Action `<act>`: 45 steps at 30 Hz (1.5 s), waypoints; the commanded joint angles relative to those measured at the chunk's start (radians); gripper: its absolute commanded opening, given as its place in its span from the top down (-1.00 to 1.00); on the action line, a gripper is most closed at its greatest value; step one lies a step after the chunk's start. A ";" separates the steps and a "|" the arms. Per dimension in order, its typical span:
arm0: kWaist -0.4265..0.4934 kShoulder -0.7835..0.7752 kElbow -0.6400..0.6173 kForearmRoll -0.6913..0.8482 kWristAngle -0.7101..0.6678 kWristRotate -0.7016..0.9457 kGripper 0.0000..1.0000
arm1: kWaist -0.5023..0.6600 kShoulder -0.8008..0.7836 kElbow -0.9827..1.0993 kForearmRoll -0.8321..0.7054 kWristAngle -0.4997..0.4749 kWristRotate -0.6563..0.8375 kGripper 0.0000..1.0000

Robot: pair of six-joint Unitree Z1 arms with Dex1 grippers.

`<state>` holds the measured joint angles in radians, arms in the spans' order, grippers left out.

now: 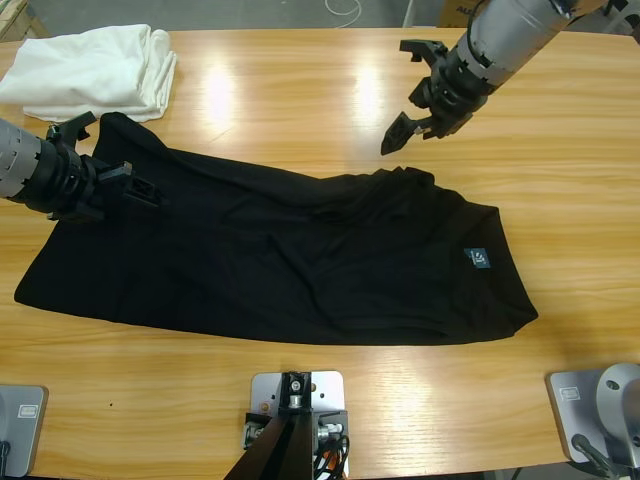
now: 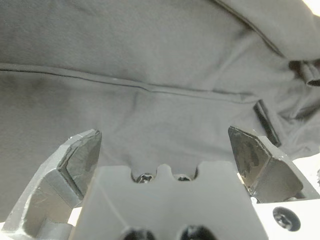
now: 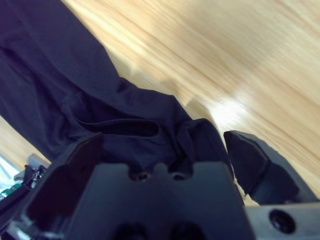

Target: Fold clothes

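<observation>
polo shirt [image 1: 300, 255] lies crumpled, collar seemingly hidden; left pincer [image 1: 140, 190] and right pincer [image 1: 412, 128] both gape empty.

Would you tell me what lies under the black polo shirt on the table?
Bare wooden table surrounds the black polo shirt, which lies spread flat on it. Its small neck label faces up. Anything beneath the fabric is covered.

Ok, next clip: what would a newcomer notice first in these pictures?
The black polo shirt dominates, spread lengthwise across the middle of the wooden table, its small neck label showing near its right end. The left end effector sits open at the shirt's upper-left edge, while the right end effector hangs open above bare wood just beyond the shirt's far edge. A folded white cloth lies in the far-left corner.
</observation>
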<state>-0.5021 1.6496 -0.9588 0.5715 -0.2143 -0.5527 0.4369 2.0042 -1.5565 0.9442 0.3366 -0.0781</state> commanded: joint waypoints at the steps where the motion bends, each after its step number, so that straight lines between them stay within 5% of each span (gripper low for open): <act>1: -0.035 -0.021 0.031 0.010 -0.014 -0.009 -0.95 | 0.111 -0.084 0.202 -0.127 0.021 -0.267 -0.76; 5: -0.033 -0.031 0.038 0.010 -0.014 -0.007 -0.95 | 0.000 -0.179 0.362 -0.263 0.130 -0.298 -0.76; 27: -0.033 -0.031 0.042 0.010 -0.014 -0.013 -0.95 | -0.043 -0.044 0.391 -0.330 0.217 -0.339 -0.61; 31: -0.033 -0.031 0.041 0.009 -0.014 -0.013 -0.95 | -0.044 -0.033 0.391 -0.339 0.215 -0.339 -0.49; 34: -0.033 -0.031 0.041 0.009 -0.014 -0.013 -0.95 | -0.044 -0.033 0.401 -0.360 0.198 -0.341 -0.18; 39: -0.033 -0.028 0.040 0.008 -0.014 -0.013 -0.95 | -0.044 -0.035 0.406 -0.383 0.174 -0.332 -0.75; 45: -0.033 -0.024 0.036 0.008 -0.014 -0.013 -0.95 | -0.038 -0.013 0.412 -0.382 0.192 -0.349 0.06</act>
<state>-0.5285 1.6285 -0.9476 0.5718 -0.2143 -0.5545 0.4001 1.9282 -1.1728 0.5733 0.5218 -0.4082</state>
